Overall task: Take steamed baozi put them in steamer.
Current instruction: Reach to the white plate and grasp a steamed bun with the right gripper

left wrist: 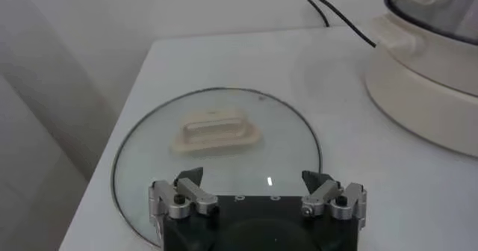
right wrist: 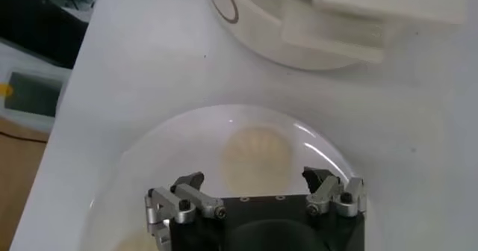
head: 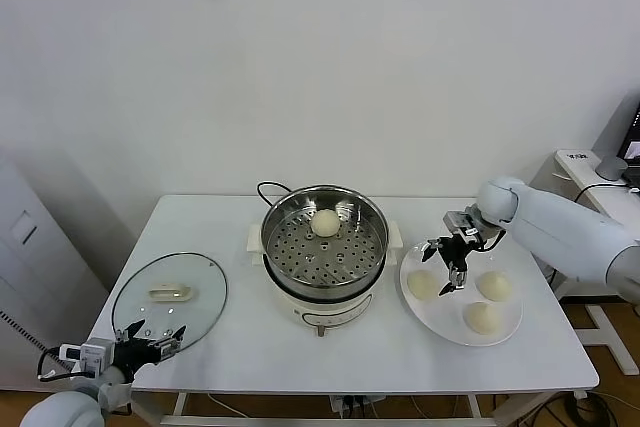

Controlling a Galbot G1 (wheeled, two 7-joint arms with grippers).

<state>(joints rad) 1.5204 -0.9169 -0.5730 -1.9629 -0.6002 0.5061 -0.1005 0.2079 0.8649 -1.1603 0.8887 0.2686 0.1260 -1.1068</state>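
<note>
Head view is showing the right gripper (head: 452,268) hanging with its jaws spread wide and empty over the white plate (head: 507,334), at about three o'clock from the steamer (head: 324,239). Its fingertips are sitting just above the bun nearest the steamer (head: 423,285), at the plate's nine o'clock, so that bun is probably the one being lined up for a grasp. In the right wrist view the same bun (right wrist: 256,151) is lying between and just ahead of the two open fingers (right wrist: 187,187), not yet touched. Two more baozi are waiting on the plate, one at three o'clock (head: 493,285) and one at five o'clock (head: 483,318), apart from each other, which is leaving room for fingers to come down around each.

One baozi (head: 324,222) is already resting on the steamer's perforated floor at its twelve o'clock, leaving the near side free for the others.

Out at the table's seven o'clock corner, the left gripper (head: 150,337) is idling, wide open and holding nothing, at the near edge of the glass lid (head: 168,299), which is lying flat beside the steamer so the basket is staying uncovered.
</note>
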